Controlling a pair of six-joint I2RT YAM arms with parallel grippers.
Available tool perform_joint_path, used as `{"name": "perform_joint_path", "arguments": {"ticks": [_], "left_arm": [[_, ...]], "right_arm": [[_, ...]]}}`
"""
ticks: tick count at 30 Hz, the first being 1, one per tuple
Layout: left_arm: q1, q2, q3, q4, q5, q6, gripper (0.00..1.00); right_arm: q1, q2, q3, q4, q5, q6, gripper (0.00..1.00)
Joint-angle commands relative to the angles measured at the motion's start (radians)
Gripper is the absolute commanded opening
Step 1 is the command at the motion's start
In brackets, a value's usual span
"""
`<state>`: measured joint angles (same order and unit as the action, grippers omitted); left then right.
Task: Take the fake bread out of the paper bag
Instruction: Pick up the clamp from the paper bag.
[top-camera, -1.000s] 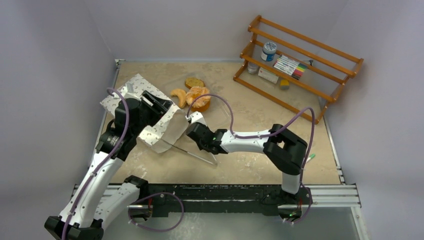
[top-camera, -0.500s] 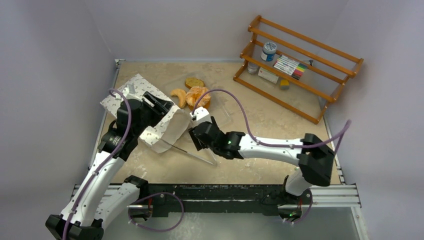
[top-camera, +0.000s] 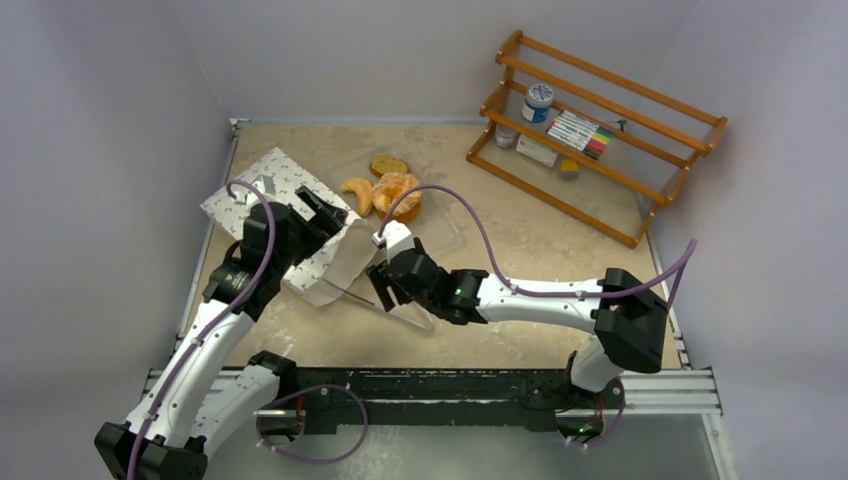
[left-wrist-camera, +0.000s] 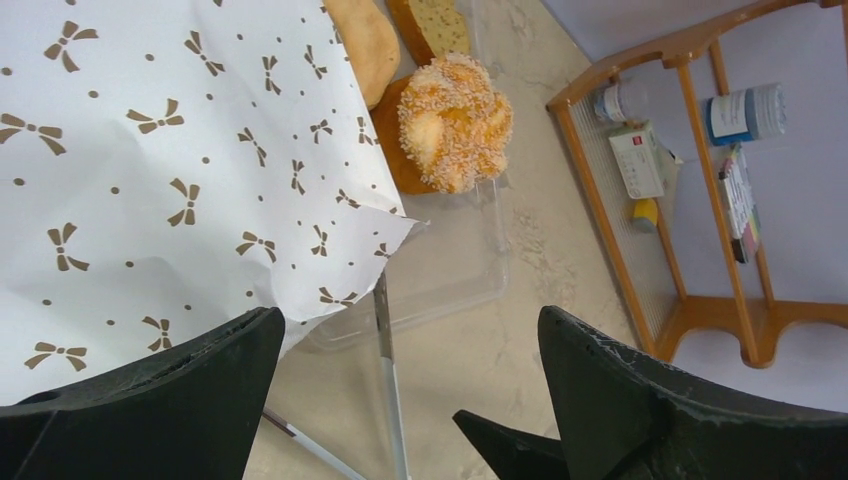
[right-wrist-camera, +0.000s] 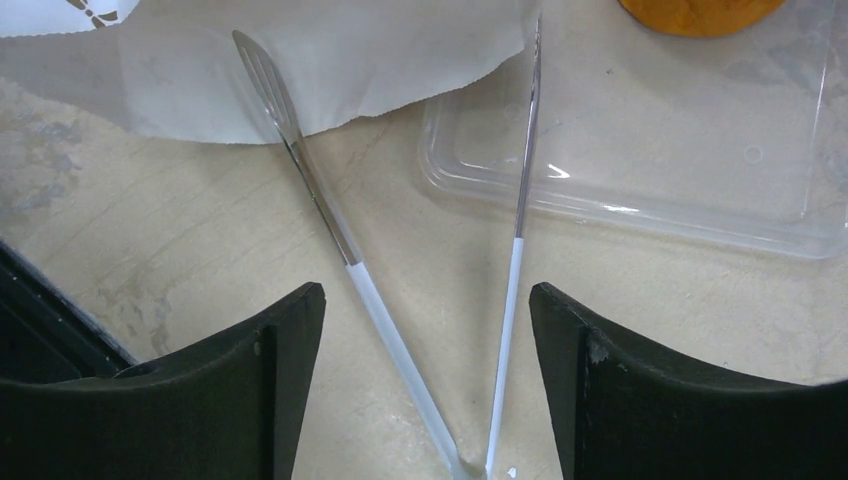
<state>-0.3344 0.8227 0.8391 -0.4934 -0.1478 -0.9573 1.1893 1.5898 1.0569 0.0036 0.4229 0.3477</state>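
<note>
Left jaws wide open and empty over the paper bag's (left-wrist-camera: 180, 170) edge, right jaws open and empty above the tongs (right-wrist-camera: 330, 210) on the tabletop (right-wrist-camera: 150, 230); bread (left-wrist-camera: 455, 120) lies beyond both, outside the bag, on the clear tray (right-wrist-camera: 640, 170).

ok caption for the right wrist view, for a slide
Open right gripper hovers over metal tongs whose tips meet the paper bag edge, clear tray alongside.
</note>
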Motion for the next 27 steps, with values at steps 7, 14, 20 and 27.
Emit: {"name": "perform_joint_path", "arguments": {"ticks": [7,14,20,27], "left_arm": [[0.006,-0.001,0.041,-0.050,-0.049,0.057,1.00],[0.005,-0.008,0.061,-0.075,-0.087,0.065,1.00],[0.006,-0.008,0.084,-0.119,-0.101,0.075,0.99],[0.005,-0.009,0.107,-0.160,-0.110,0.082,0.98]], "right_arm": [[0.025,-0.053,-0.124,0.071,-0.077,0.004,0.90],[0.043,-0.012,-0.191,0.160,-0.090,-0.013,0.92],[0.046,0.031,-0.230,0.235,-0.097,-0.028,0.92],[0.046,0.117,-0.230,0.318,-0.062,-0.066,0.91]]}}
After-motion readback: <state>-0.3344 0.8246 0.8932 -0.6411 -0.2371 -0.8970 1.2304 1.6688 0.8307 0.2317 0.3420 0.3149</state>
